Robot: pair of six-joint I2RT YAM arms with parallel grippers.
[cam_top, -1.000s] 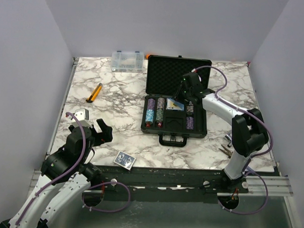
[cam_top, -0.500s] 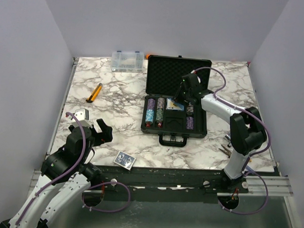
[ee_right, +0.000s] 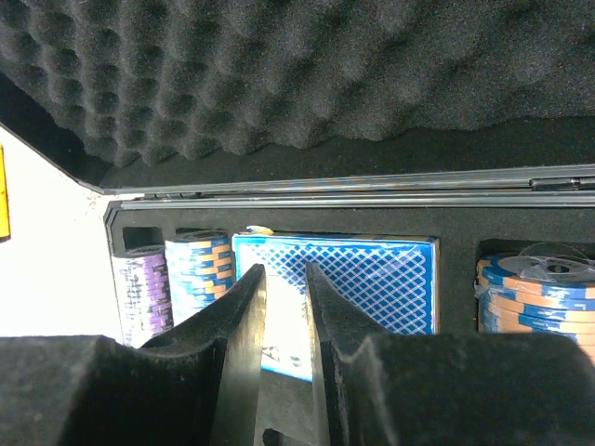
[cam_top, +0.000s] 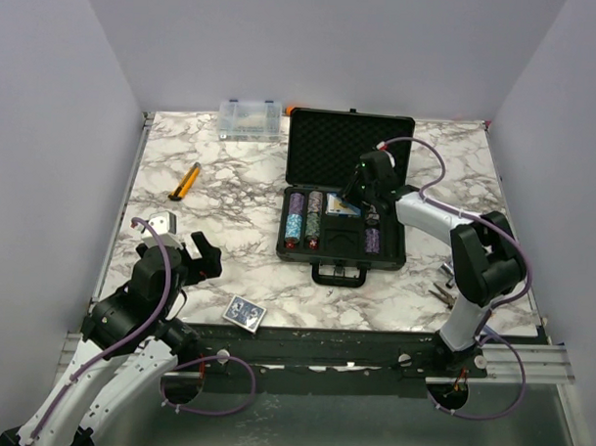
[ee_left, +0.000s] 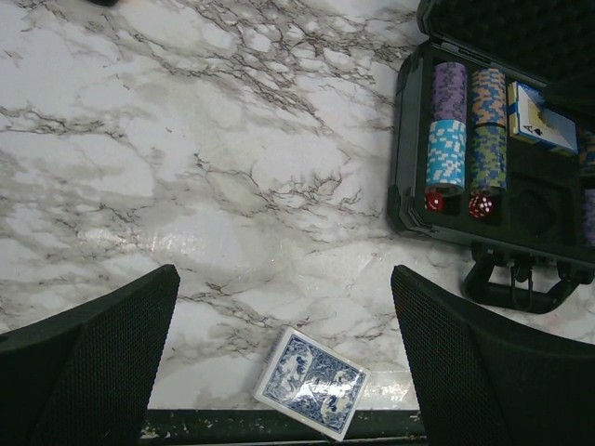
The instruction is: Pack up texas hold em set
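The black case [cam_top: 396, 248] lies open at mid-table, its foam-lined lid [cam_top: 350, 142] standing up behind. Chip stacks [cam_top: 296, 215] [ee_left: 447, 130] and two red dice [ee_left: 435, 201] fill the left slots. A blue-white card deck [cam_top: 343, 207] [ee_right: 372, 279] rests tilted in the middle slot. My right gripper [cam_top: 363, 191] [ee_right: 284, 269] hovers right over that deck, jaws a narrow gap apart with nothing between them. A second deck [cam_top: 244, 312] [ee_left: 312, 381] lies on the marble at the near edge. My left gripper [cam_top: 180, 237] [ee_left: 284, 274] hangs wide open behind it, to the left.
A small clear plastic box [cam_top: 250, 120] sits at the back, left of the lid. An orange-handled tool [cam_top: 186, 181] lies on the left of the table. Pliers [cam_top: 443, 290] lie right of the case near the right arm's base. The case handle [ee_left: 516, 283] points toward me.
The right gripper has hardly moved above the deck in the tray. The left arm has stayed still.
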